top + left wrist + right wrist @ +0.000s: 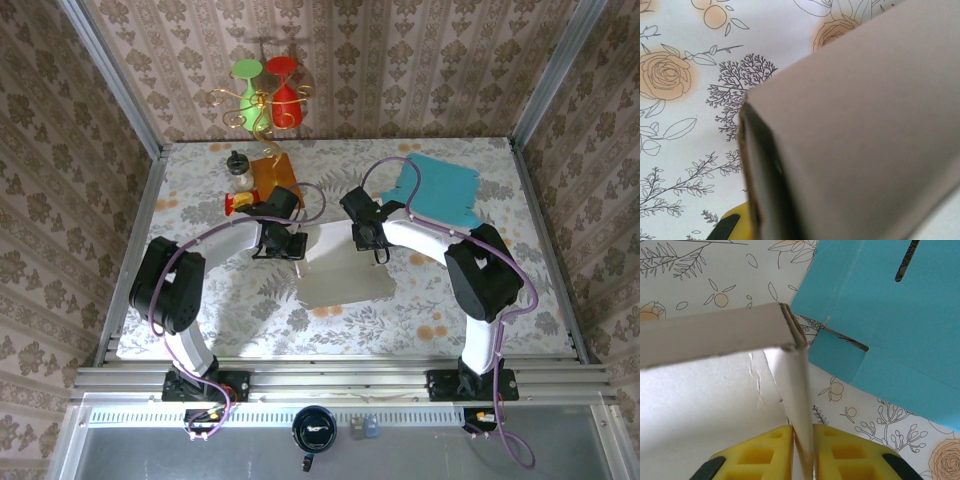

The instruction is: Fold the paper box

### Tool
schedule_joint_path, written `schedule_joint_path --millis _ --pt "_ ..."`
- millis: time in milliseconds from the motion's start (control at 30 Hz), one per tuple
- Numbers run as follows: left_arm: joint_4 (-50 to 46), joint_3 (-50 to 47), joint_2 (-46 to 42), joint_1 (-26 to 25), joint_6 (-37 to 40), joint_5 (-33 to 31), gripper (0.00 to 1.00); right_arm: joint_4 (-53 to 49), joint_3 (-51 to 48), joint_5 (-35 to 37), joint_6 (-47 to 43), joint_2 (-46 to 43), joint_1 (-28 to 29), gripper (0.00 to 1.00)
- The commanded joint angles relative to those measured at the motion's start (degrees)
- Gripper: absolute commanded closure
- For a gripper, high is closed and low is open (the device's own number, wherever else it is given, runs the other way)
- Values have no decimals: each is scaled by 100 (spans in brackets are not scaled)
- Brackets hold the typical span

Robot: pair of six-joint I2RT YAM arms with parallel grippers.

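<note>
The paper box [340, 280] is grey-white card, partly folded, lying mid-table with its far edge lifted. My left gripper [290, 243] is at the box's far left corner, shut on the card. In the left wrist view the box's grey panel [865, 125] looms close and one yellow finger [732, 225] peeks out beside its edge. My right gripper [368, 240] is at the far right corner. In the right wrist view its yellow pads [765, 455] stand either side of an upright card wall [790, 385], pressed close to it.
A flat blue card sheet [440, 190] lies on the floral cloth right behind the right gripper, seen near as the blue sheet [890, 315]. At the back left stand a small bottle [238, 168], an orange-brown board [272, 175] and a red-and-yellow item [240, 203]. Wallpapered walls enclose the table.
</note>
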Motion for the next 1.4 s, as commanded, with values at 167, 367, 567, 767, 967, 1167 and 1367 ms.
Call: schedule_joint_path --millis 167,367,567,767,967,1167,1367 --pt "-205 196 82 -27 165 -182 100 -279 69 47 67 171 -91 78" --pt "-248 261 89 -27 155 -212 100 -709 268 563 205 299 -49 87" --pt "-216 289 81 -27 64 -207 100 -1786 644 1637 957 565 158 100" --pt "-135 263 98 -27 -29 -155 100 -2528 985 2111 1565 801 439 100" --pt "-18 169 85 8 -107 -171 100 -2070 903 1735 1350 552 480 100" --pt "169 -56 16 65 -236 -215 94 -2146 913 1827 1388 420 484 100" --pt "178 -123 -75 56 -216 -443 83 -2309 974 1826 1499 521 521 100"
